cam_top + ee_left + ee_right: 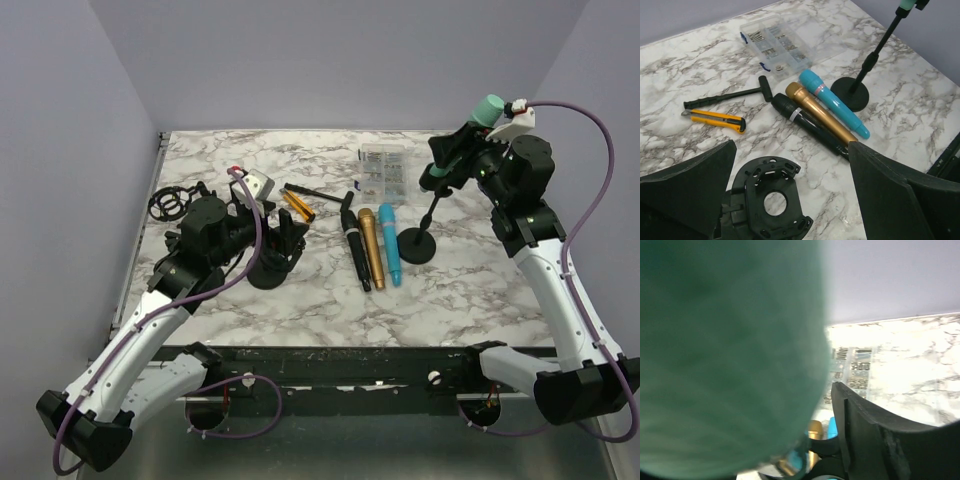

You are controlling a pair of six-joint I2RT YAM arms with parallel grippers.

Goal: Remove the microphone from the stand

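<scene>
While the right gripper (452, 152) stands around the body of the teal microphone (489, 108) in the upper right of the top view, the frames do not show whether its jaws are clamped or slack. The right wrist view is filled by the blurred green head, with one finger (875, 440) beside it. The microphone sits at the top of the stand (417, 245) with its lower end at the clip, so removal is judged not yet done. The left gripper (791, 150) is spread wide and holds nothing. It hovers over a black round mount (771, 202) at left centre, well apart from the stand. Hazard one: the stand base is unrestrained, so a pull out of line with the clip would likely tilt or drag the stand. Hazard two: a loose hold would let the microphone slip and drop toward the spare microphones (370, 250) lying just beside the base, or toward the clear parts box (383, 170) behind them. Lift only with a confirmed hold.
</scene>
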